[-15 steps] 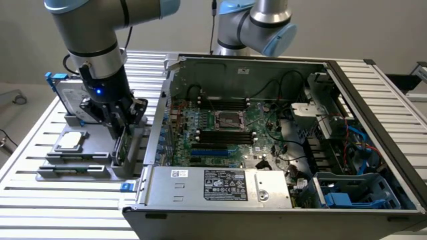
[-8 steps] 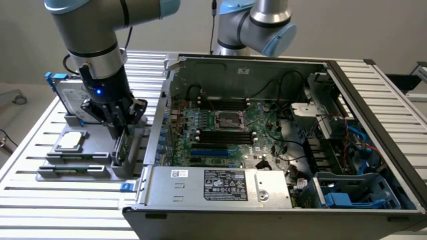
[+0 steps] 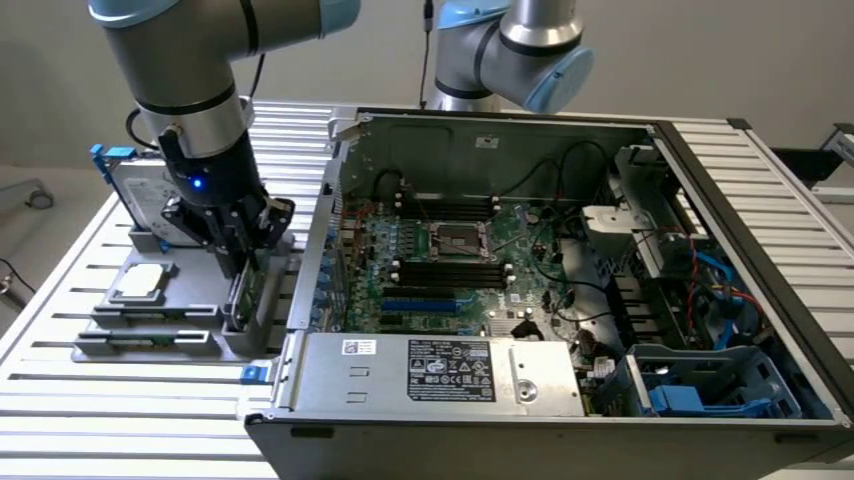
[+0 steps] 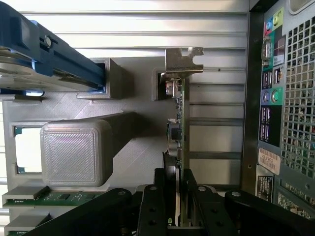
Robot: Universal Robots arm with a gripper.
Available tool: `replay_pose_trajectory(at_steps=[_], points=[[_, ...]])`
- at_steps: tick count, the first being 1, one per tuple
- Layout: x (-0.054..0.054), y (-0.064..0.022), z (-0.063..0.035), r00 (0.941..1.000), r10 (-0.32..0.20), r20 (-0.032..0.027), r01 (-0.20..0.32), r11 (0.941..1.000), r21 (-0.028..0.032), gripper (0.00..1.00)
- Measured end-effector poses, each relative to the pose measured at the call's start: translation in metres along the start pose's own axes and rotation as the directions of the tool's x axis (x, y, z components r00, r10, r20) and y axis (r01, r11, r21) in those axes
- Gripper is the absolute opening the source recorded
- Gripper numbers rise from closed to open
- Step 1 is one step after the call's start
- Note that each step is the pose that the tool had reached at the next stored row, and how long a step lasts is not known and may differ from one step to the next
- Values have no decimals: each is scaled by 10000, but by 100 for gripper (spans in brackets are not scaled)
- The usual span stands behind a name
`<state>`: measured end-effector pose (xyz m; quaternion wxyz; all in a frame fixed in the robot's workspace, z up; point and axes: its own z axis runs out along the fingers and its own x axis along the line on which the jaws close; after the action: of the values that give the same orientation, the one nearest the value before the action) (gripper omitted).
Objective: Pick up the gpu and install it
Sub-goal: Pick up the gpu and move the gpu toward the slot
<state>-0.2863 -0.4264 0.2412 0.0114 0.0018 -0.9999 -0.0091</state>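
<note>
The gpu stands on edge in a slot of the grey holder, beside the open computer case. In the wrist view the gpu is a thin green board seen edge-on, with its metal bracket at the far end. My gripper has come straight down onto it. The black fingers sit against both faces of the card's near end, so my gripper is shut on it. The card still rests in the holder slot.
A silver hard drive in a blue frame stands at the holder's far end, and a square CPU chip and memory sticks lie beside it. The case holds the motherboard. A second arm stands behind.
</note>
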Motion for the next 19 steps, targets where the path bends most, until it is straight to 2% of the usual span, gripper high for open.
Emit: replay_pose_trajectory(at_steps=[3,6,19], points=[[1,0,-27,10000,0,0,0,10000,-1,26],[3,2,-111,10000,0,0,0,10000,-8,26],[16,13,-694,10000,-1,0,1,10000,-16,26]])
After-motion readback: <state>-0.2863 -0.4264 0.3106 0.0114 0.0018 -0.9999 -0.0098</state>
